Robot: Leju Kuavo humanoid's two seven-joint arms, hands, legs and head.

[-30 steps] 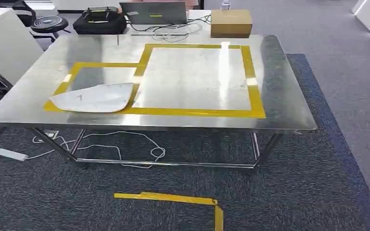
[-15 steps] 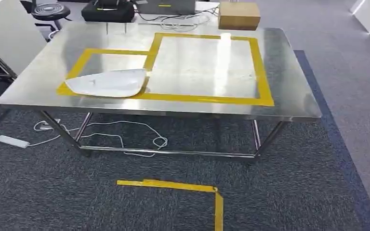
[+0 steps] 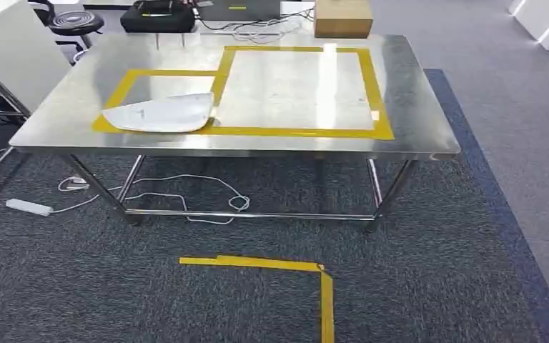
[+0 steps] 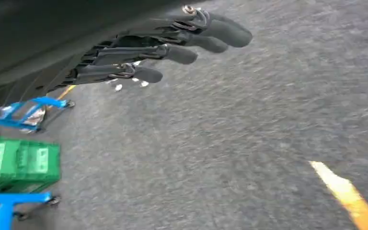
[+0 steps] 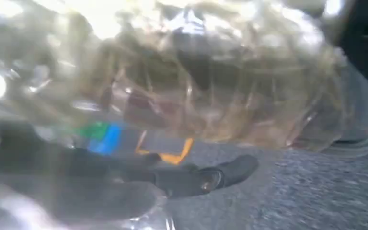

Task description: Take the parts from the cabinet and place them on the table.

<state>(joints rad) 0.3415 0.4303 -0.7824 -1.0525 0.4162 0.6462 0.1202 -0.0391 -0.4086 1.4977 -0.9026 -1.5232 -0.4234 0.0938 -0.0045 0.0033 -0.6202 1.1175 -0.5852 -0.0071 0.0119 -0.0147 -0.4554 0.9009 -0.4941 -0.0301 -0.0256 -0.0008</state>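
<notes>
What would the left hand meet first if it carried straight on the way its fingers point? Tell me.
Probably just the grey carpet. The left hand hangs empty, fingers extended over bare floor, with nothing in line as far as the wrist view shows.

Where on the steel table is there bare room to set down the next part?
The large yellow-taped rectangle is bare. The smaller taped rectangle beside it is mostly taken by the white part. The table's far edge is crowded with a cardboard box and cables.
</notes>
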